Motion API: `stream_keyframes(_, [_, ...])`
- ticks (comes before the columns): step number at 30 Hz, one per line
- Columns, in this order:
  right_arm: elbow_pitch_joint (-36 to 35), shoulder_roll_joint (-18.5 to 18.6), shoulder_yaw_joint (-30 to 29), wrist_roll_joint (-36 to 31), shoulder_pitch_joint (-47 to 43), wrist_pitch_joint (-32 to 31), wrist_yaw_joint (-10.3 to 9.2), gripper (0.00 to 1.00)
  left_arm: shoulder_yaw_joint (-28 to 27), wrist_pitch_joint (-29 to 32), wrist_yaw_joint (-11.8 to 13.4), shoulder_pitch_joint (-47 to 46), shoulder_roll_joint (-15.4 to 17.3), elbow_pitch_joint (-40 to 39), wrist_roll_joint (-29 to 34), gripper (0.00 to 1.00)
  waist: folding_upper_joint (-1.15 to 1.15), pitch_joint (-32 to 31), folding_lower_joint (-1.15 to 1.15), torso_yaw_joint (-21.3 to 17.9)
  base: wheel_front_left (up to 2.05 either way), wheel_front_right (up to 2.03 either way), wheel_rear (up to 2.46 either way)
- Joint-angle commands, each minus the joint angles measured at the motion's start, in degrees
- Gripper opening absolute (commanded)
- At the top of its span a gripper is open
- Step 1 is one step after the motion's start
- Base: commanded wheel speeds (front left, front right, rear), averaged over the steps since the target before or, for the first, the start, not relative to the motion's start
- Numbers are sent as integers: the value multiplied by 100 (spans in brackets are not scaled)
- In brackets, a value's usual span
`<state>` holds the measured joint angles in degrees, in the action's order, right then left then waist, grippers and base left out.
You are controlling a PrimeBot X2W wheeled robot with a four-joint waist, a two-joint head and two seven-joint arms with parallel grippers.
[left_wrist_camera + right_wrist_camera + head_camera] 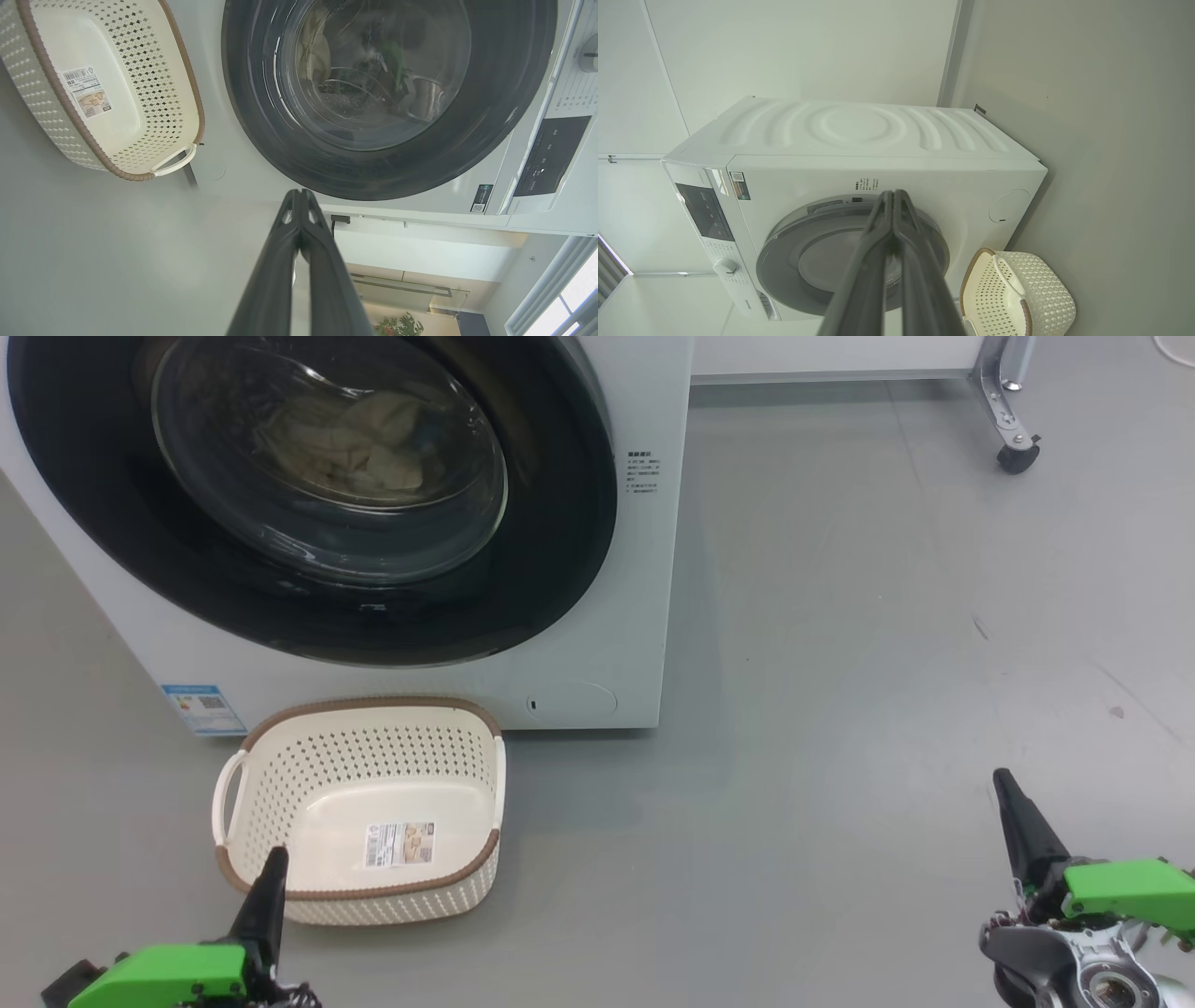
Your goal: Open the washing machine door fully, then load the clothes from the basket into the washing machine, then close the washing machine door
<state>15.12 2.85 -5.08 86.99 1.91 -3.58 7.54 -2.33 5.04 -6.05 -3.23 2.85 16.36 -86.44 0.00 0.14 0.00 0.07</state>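
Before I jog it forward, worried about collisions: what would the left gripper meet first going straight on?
Probably the glossy black rim of the round washing machine door; the shut left gripper aims at its edge, though depth is unclear.

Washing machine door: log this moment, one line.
washing machine door: closed | clothes: inside, behind glass | basket: empty | left gripper: shut, empty | right gripper: shut, empty
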Motion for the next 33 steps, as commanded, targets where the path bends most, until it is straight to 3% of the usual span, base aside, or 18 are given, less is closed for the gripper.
stream_keyframes(1, [-161,129,67,188,336,-58,-5,0,-268,47,-54,-277,37,-221,-154,0,0,1,0,-1,0,0,0])
stream_keyframes(9, [-120,127,27,661,412,-153,-5,0,-418,144,-144,-296,8,-230,-574,0,0,4,0,-7,0,0,0])
stream_keyframes(33, [-117,94,-18,622,416,-190,-5,0,-420,146,-144,-296,6,-230,-571,0,0,4,0,-7,0,0,0])
